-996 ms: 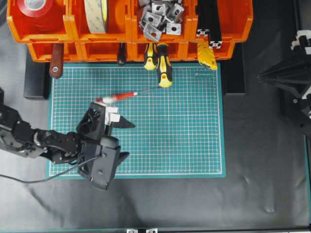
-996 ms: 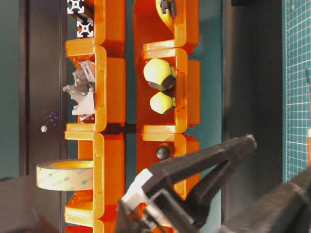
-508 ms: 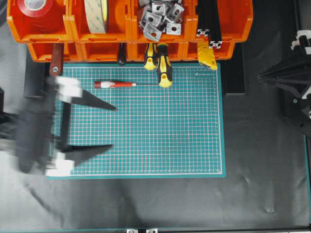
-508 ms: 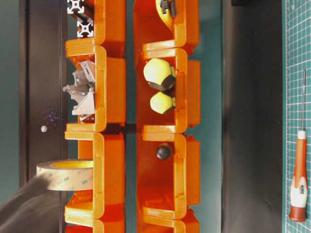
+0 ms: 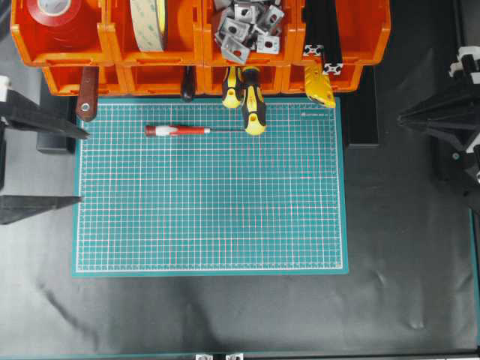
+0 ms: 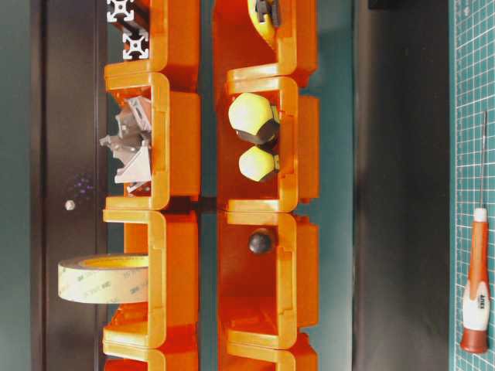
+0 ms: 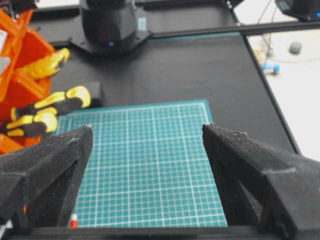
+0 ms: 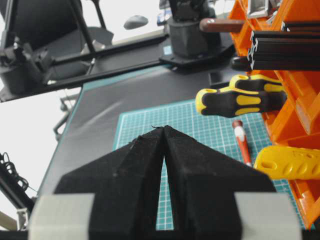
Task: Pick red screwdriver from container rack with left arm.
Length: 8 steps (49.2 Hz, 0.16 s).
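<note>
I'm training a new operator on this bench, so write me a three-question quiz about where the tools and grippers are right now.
1. True or false: the red screwdriver sits inside the container rack.
2. The left gripper is: A) open and empty, B) shut on the screwdriver, C) shut and empty.
3. Fill in: the right gripper is ____.

Key: 1 false, it lies on the green mat; 2 A; 3 shut.
</note>
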Motion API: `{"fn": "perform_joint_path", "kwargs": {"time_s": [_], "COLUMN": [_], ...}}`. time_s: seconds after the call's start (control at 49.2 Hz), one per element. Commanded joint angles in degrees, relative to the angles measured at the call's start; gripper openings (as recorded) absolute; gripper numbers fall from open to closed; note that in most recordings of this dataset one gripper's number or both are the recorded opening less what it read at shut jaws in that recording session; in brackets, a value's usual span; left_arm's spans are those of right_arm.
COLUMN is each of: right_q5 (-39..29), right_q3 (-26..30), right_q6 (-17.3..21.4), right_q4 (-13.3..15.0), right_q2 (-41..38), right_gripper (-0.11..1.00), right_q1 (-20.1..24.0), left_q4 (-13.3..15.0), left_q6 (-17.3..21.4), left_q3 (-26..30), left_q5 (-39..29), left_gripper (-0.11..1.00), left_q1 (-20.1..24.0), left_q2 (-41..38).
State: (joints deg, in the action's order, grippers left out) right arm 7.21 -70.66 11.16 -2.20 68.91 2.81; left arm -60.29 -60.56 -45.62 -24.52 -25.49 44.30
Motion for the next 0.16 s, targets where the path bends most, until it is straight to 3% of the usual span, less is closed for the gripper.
{"fn": "perform_joint_path", "kwargs": {"time_s": [0.0,0.142], "right_q5": [0.4,0.1], "right_q3": [1.9,1.9], "right_q6": [0.1,0.1], "right_q4": [0.1,0.1], "right_q2": [-0.4,-0.2], "right_gripper": [-0.01,-0.01], "right_q1": [-0.1,-0.1], "left_q4": [-0.2,-0.2], "left_q6": [-0.2,-1.1], "left_q3": [-0.3,-1.2], "left_q5": [0.1,-0.3], "left_gripper": [0.85,0.86], "left_q1": [0.0,1.8], "left_q2": [0.3,2.9]}}
